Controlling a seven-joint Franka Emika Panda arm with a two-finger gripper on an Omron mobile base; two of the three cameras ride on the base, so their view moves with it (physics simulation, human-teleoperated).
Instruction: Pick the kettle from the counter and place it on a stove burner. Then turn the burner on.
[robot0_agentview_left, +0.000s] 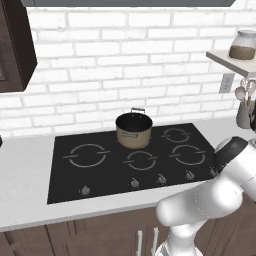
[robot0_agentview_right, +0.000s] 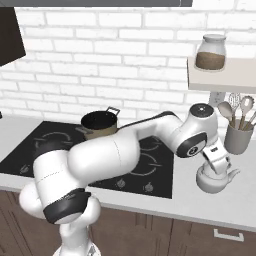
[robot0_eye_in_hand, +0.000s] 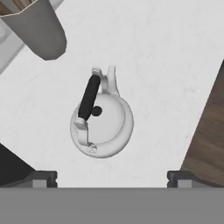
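The gripper (robot0_eye_in_hand: 112, 177) is held wide open and empty above the kettle (robot0_eye_in_hand: 102, 124), ready for its handle.

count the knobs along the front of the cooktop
5, in a row along the front edge of the cooktop: far left, left of centre, centre, right of centre, and far right, close beside the arm.
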